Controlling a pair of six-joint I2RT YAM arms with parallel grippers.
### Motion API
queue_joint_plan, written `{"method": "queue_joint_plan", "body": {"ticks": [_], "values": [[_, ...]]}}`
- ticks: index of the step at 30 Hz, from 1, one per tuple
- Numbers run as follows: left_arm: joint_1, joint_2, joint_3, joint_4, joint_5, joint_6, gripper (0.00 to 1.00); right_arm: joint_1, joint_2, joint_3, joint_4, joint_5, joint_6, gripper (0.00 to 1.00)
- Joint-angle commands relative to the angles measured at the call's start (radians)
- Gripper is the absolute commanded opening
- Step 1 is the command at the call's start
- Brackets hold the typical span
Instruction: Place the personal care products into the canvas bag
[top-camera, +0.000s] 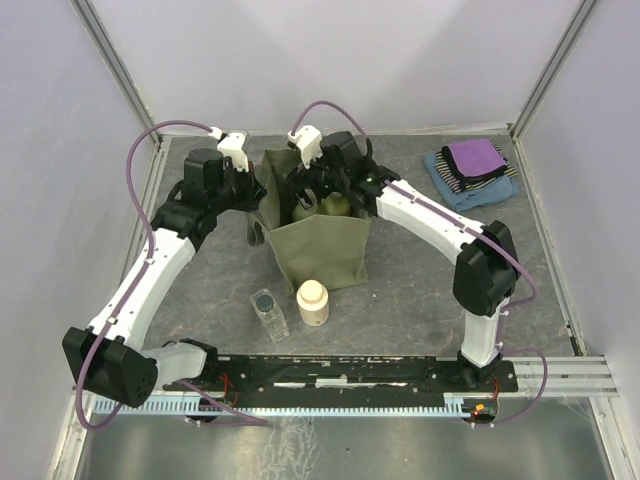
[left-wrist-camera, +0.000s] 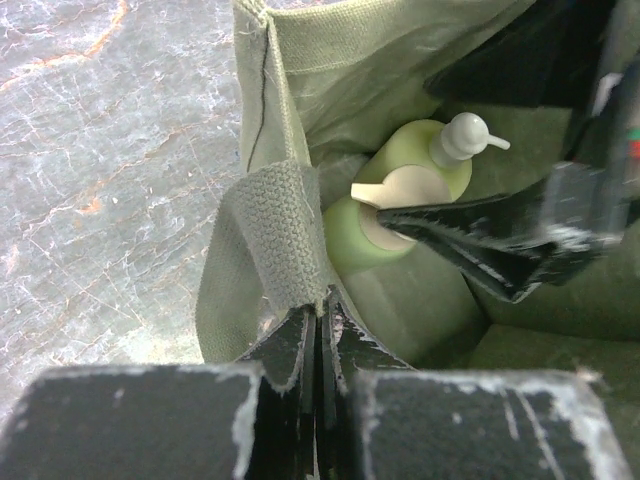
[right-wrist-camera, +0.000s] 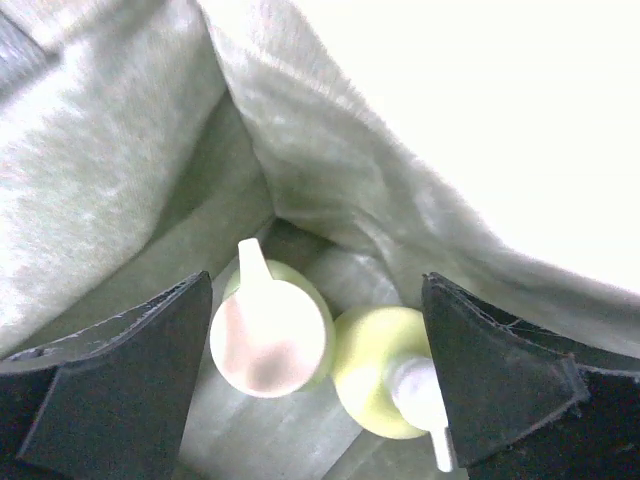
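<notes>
The olive canvas bag (top-camera: 322, 250) stands open mid-table. My left gripper (top-camera: 258, 203) is shut on the bag's webbing handle (left-wrist-camera: 281, 226) at its left rim, fingertips pinched together (left-wrist-camera: 322, 316). My right gripper (top-camera: 320, 190) reaches down into the bag with its jaws open (right-wrist-camera: 315, 290). Below them, untouched, stand the round green bottle with the peach cap (right-wrist-camera: 270, 336) (left-wrist-camera: 378, 232) and the yellow-green pump bottle (right-wrist-camera: 383, 368) (left-wrist-camera: 432, 152). In front of the bag, the cream jar-like bottle (top-camera: 313, 302) and the clear square bottle with a dark cap (top-camera: 268, 312) stand on the table.
Folded purple, striped and blue cloths (top-camera: 470, 170) lie at the back right. White walls and metal posts close in the table on three sides. One right finger (left-wrist-camera: 480, 242) crosses the bag's mouth in the left wrist view.
</notes>
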Motion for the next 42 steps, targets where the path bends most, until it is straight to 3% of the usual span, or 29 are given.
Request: {"method": "queue_joint_plan", "body": {"ticks": [1,7,13,19,24,34,42], "values": [[-0.001,0.008,0.038,0.015,0.01,0.021,0.03,-0.005,-0.098,0.104,-0.021,0.022,0.003,0.94],[-0.001,0.017,0.046,0.015,0.011,0.021,0.03,-0.003,-0.195,0.176,-0.101,0.022,0.019,1.0],[-0.002,0.017,0.042,0.015,0.007,0.021,0.03,-0.004,-0.318,0.251,-0.376,0.058,0.029,1.0],[-0.001,0.018,0.031,0.015,0.005,0.024,0.03,0.012,-0.48,0.064,-0.449,0.051,0.094,0.99],[-0.002,0.02,0.038,0.026,0.007,0.027,0.03,0.136,-0.569,-0.058,-0.501,0.158,0.079,0.97],[-0.001,0.011,0.022,0.026,0.011,0.039,0.03,0.376,-0.605,-0.172,-0.523,0.259,0.091,0.96],[-0.001,-0.009,-0.004,0.026,0.009,0.042,0.03,0.449,-0.552,-0.264,-0.508,0.239,0.109,0.94]]}}
